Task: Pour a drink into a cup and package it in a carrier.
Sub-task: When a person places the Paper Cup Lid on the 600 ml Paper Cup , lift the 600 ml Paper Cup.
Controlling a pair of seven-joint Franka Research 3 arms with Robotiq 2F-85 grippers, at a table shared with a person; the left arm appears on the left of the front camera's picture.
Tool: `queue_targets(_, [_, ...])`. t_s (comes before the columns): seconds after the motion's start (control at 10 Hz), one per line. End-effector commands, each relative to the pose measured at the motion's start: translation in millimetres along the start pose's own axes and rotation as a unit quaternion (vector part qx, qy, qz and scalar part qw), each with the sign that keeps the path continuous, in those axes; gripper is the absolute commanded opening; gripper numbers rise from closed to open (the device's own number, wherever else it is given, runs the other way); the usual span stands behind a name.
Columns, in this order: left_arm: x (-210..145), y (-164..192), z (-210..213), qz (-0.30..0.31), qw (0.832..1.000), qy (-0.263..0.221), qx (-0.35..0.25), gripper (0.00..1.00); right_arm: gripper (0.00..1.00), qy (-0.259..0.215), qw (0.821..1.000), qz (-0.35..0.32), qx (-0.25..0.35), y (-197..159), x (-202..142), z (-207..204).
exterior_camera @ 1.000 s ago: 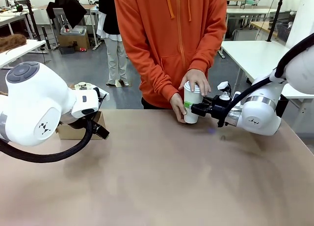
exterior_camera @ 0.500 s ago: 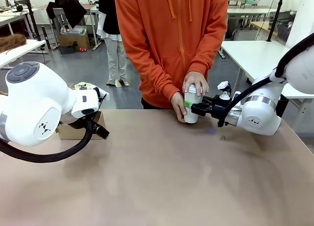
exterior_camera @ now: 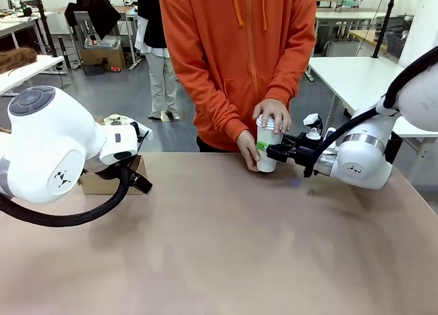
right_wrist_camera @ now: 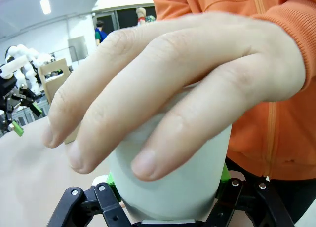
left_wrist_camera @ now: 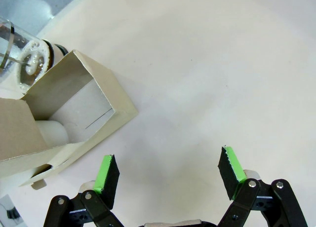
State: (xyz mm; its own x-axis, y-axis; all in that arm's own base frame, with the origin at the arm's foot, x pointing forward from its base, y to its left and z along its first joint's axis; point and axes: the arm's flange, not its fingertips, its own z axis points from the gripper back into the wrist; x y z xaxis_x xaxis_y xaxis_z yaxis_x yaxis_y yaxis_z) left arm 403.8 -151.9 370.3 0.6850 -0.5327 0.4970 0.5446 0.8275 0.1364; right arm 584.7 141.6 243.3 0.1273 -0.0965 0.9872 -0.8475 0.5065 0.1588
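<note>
1. The cup (exterior_camera: pixel 267 149) stands on the table (exterior_camera: pixel 219 246) near its far edge, right of the middle, in front of a person in an orange hoodie.
2. The right gripper (exterior_camera: pixel 272 150) reaches in level from the right. Its jaws are clamped on the cup's lower half (the right wrist view shows a green pad against the white wall on each side).
3. One hand (exterior_camera: pixel 274 114) lies over the cup's top, with its fingers curled down the side. The other hand (exterior_camera: pixel 248 149) touches the cup lower down on the opposite side.
4. The left gripper (left_wrist_camera: pixel 169 171) hangs over bare table at the left, its jaws wide apart and holding nothing.
5. The carrier (left_wrist_camera: pixel 74 108) stands near the left gripper, with one square pocket facing the wrist camera. Something white and round sits in the other pocket, too hidden to name.
6. The pot (left_wrist_camera: pixel 27 64) stands right behind the carrier.
</note>
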Motion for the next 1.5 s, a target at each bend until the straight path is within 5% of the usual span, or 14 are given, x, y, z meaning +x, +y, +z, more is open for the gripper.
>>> queue_targets(0.0, [-0.1,0.0,0.3,0.0,1.0,0.0,-0.001,1.0,0.8,-0.002,1.0,0.001,0.0,1.1,2.4,-2.2])
queue_targets(1.2, [-0.1,0.0,0.3,0.0,1.0,0.0,-0.001,1.0,0.8,0.0,1.0,0.0,0.0,0.1,-0.2,0.1])
queue_targets(1.4, [-0.1,0.0,0.3,0.0,1.0,0.0,-0.001,1.0,0.8,0.01,1.0,0.007,0.0,24.8,51.5,12.3])
